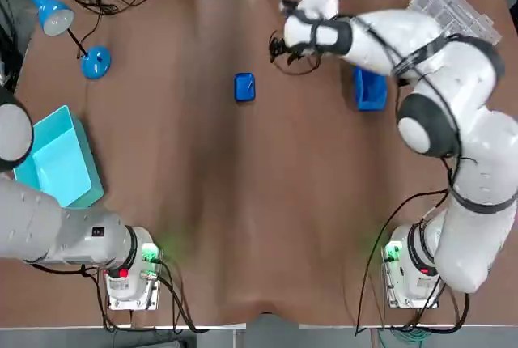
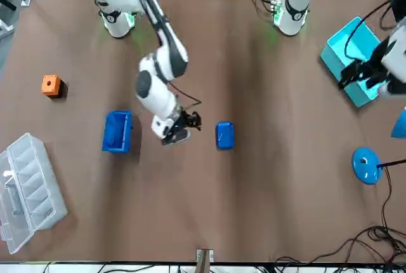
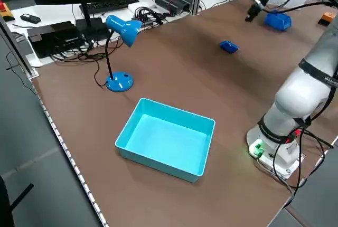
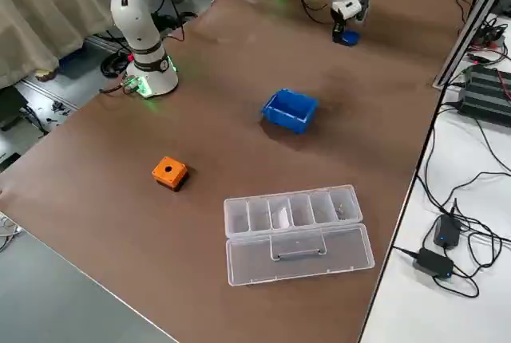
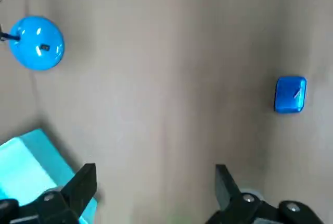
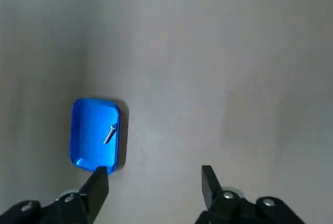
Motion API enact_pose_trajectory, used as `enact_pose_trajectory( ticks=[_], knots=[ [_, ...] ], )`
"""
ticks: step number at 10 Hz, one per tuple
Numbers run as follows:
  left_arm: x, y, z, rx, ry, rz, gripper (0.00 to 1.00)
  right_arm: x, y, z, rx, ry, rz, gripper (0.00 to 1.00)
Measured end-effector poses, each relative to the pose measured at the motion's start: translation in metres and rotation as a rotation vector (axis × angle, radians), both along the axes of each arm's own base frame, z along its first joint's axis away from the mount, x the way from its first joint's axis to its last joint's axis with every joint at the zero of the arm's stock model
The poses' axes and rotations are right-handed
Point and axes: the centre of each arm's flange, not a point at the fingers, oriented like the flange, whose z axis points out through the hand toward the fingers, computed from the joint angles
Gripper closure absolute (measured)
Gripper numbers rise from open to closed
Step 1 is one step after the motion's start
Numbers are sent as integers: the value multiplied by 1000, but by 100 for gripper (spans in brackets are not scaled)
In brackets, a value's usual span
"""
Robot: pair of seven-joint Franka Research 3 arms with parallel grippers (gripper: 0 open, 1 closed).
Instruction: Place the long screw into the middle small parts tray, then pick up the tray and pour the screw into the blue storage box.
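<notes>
Long screw (image 6: 109, 134), thin bright metal, lies slantwise in the small tray (image 6: 96, 133), which is glossy blue with rounded corners. Right gripper (image 6: 154, 174) hovers just beside it, fingers wide, empty. The tray lies toward the robot's left, long axis pointing away from the bases. Right arm is nearer. Left gripper (image 5: 156, 177) is parked, spread wide. Blue bin (image 1: 370, 89) is probably the storage box.

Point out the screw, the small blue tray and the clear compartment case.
screw (image 6: 109, 134): right wrist view, middle of its shaft.
small blue tray (image 6: 89, 130): right wrist view, bare floor beside the screw.
clear compartment case (image 4: 299, 251): right side view, on its opened lid.
</notes>
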Motion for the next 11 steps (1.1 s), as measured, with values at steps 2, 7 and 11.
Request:
enact_pose_trajectory(
  ticks=[2,7,11],
  knots=[
    [-4,3,1,5,2,0,0,-17,42,-32,-4,47,-71,29],
    [-2,8,0,10,0,4,0,-34,90,-74,15,63,-187,39],
    [6,6,-4,10,2,-1,0,-33,96,-77,20,56,-186,51]
  ],
)
